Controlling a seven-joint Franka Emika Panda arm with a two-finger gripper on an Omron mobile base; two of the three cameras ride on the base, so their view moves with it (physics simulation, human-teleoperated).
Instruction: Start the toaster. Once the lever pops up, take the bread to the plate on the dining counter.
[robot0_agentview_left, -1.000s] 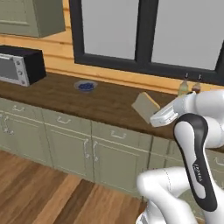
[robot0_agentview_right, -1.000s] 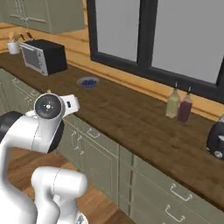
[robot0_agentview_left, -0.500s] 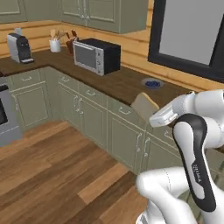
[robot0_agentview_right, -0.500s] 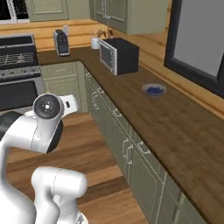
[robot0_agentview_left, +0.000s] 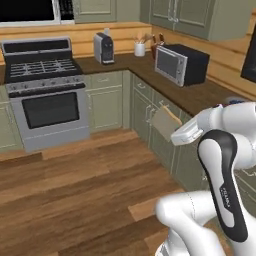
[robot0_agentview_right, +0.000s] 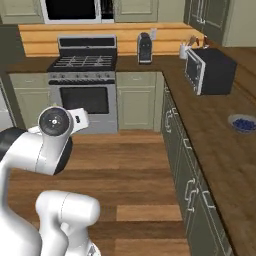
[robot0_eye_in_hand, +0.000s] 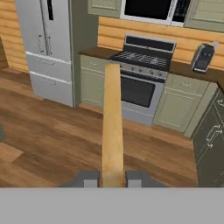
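base-camera scene change, with the bread in transit. over the last second both base views swing from the window and the dark worktop to the corner with the microwave (robot0_agentview_left: 180, 64), and now to the stove (robot0_agentview_left: 47, 95) and open plank floor (robot0_agentview_left: 75, 170); you read this as the base turning, not as the kitchen's things moving. your claw (robot0_eye_in_hand: 112, 179) is pinching the bread (robot0_eye_in_hand: 112, 127) edge-on, the slice rising toward 12 o'clock in the hand view, with a dark finger tip pressed against each face. in the left base view the bread (robot0_agentview_left: 165, 125) juts toward 9 o'clock from the hand, clear of the worktop surface (robot0_agentview_left: 200, 97). judged from this, the toasting step is done and you are on the carry leg; the plate and dining counter are yet to be found.
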